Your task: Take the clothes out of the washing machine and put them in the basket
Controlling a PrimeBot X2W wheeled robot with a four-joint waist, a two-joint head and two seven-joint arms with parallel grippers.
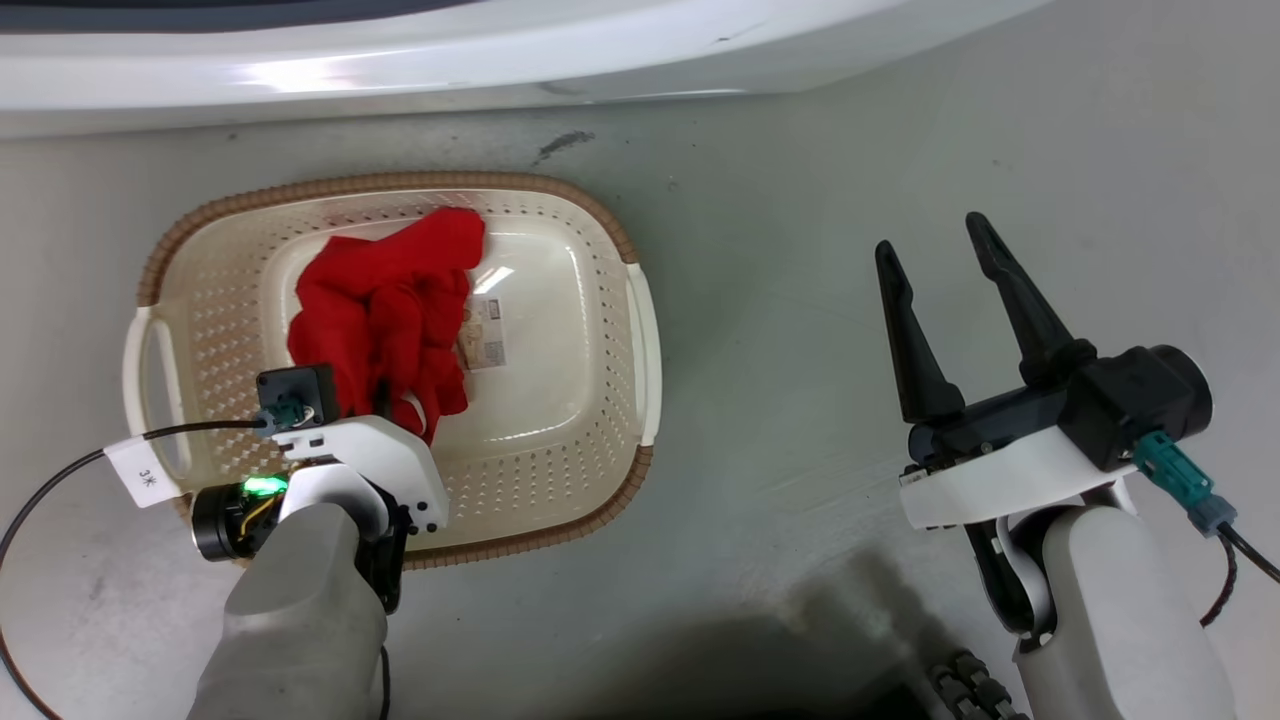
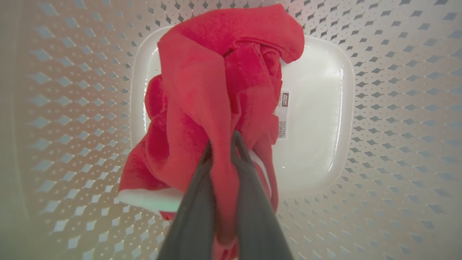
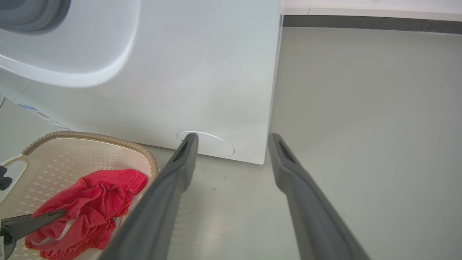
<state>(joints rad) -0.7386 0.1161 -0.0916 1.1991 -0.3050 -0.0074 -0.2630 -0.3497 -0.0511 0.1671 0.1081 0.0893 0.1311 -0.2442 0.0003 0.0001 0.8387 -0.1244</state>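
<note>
Two left fingers [image 2: 193, 206] pinching red clothes [image 2: 216, 54], inside basket [image 2: 397, 108].

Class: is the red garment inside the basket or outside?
Inside: the garment sits bunched within the basket walls, left gripper shut on it.

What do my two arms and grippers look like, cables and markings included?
Both arms have pale grey forearms and white wrist shells. The left gripper and right gripper each have two long, dark, tapering fingers and a black camera block with a teal plug. A black cable from the left wrist carries a white tag marked 3; a green light glows there.
</note>
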